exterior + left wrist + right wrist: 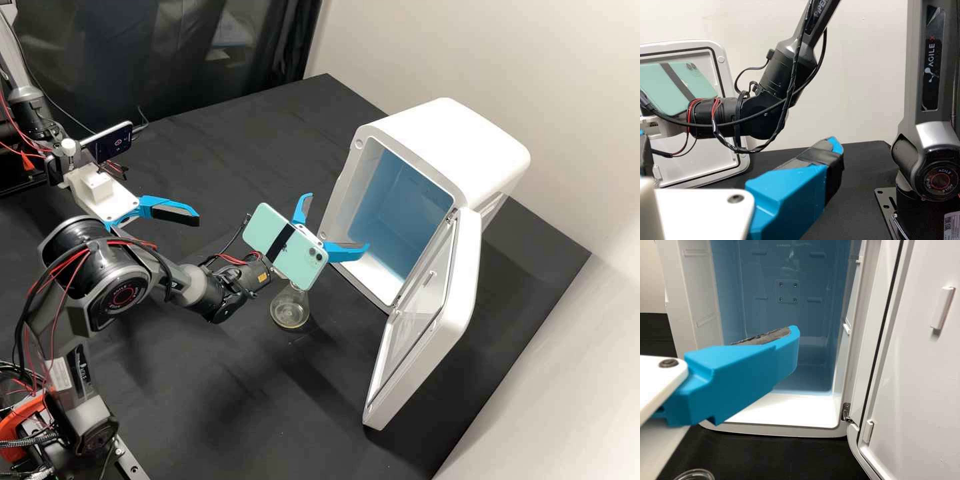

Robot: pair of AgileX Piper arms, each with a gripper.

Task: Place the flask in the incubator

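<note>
While your right gripper (337,223) hangs in front of the white, box-shaped incubator (460,143) with the blue inside, its two blue fingers (303,205) are spread wide apart and hold nothing. The incubator's white door (433,313) stands open. The small, clear glass, cone-shaped flask (290,312) stands on the black bench (220,400), just below that arm's wrist and near the incubator's open mouth. It stands up straight, with its wide bottom on the bench. Its neck points up, and the top is hidden behind the mint-green phone (280,243) strapped to the arm. Your left gripper (177,212) is well apart from the flask, above the bench. You cannot tell if it is apart or together.
</note>
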